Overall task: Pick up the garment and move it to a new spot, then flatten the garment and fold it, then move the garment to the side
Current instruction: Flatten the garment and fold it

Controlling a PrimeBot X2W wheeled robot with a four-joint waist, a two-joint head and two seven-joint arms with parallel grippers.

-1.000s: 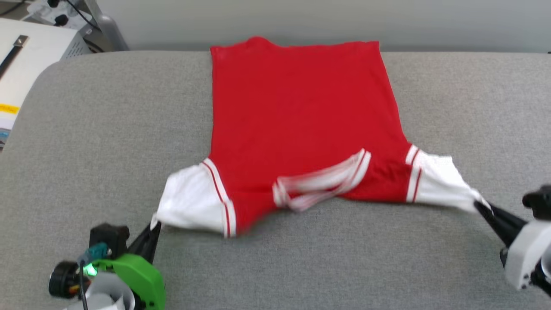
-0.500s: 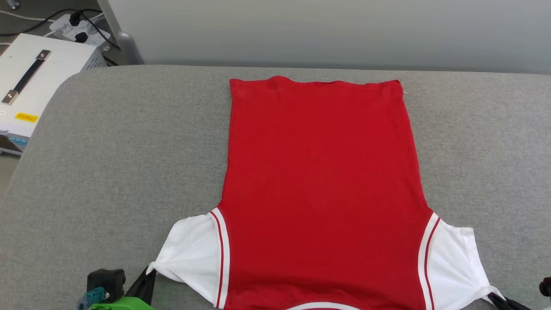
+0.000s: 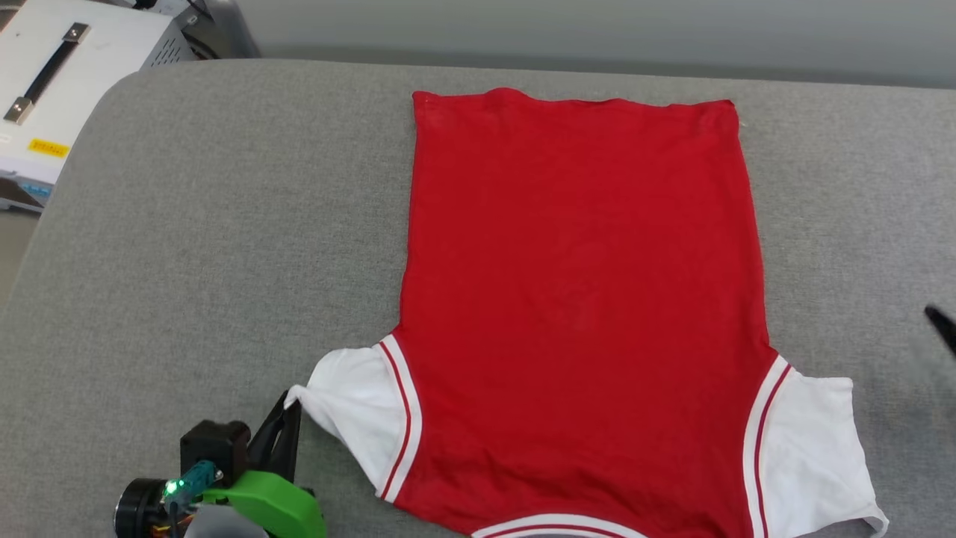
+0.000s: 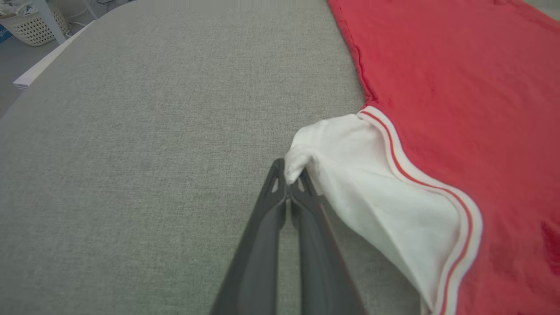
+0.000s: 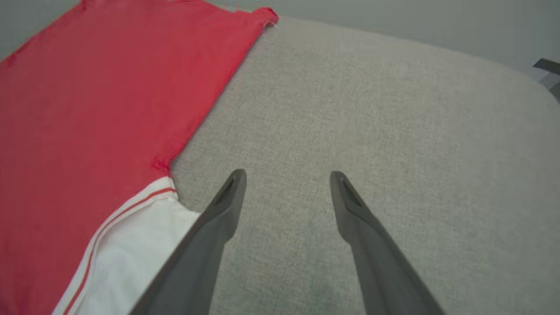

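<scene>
The garment (image 3: 582, 299), a red jersey with white sleeves and striped trim, lies spread flat on the grey padded table (image 3: 209, 239), plain red side up, its hem toward the far edge. My left gripper (image 3: 290, 407) sits at the lower left, shut on the tip of the left white sleeve (image 4: 372, 183), as the left wrist view (image 4: 288, 175) shows. My right gripper (image 5: 286, 177) is open above bare table just right of the right white sleeve (image 5: 127, 258), with nothing between its fingers. One dark fingertip (image 3: 942, 326) shows at the head view's right edge.
A white box with a black handle (image 3: 67, 75) stands off the table's far left corner. A wicker basket (image 4: 26, 26) sits on the floor beyond the table in the left wrist view. Grey fabric stretches wide on both sides of the garment.
The right gripper has opened and let go of the right sleeve, which now lies flat. The head camera has shifted. The garment has been drawn out flat; the left gripper still grips its sleeve.
</scene>
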